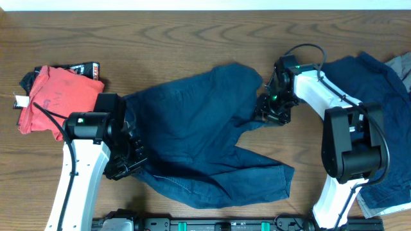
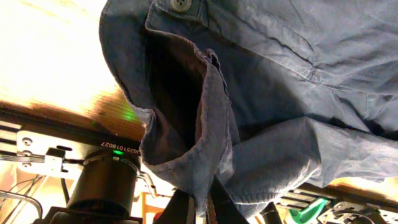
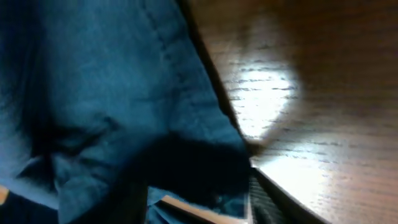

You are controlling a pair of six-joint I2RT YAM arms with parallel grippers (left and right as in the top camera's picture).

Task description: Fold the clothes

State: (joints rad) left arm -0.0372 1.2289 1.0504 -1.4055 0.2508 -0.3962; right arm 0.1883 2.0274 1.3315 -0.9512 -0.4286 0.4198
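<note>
A dark navy garment [image 1: 205,138] lies spread and rumpled across the middle of the table. My left gripper [image 1: 126,159] is at its left edge, shut on a bunched fold of the fabric [image 2: 202,186]. A button [image 2: 181,4] shows on the cloth above that fold. My right gripper [image 1: 268,109] is at the garment's right edge. In the blurred right wrist view its fingers [image 3: 196,202] stand apart with the navy cloth [image 3: 112,93] hanging between them. A second navy garment [image 1: 363,80] lies at the right, behind the right arm.
A folded red garment [image 1: 54,96] lies at the far left on a dark item with red print [image 1: 83,68]. Grey cloth [image 1: 399,67] shows at the right edge. Bare wooden table [image 1: 192,38] runs along the back.
</note>
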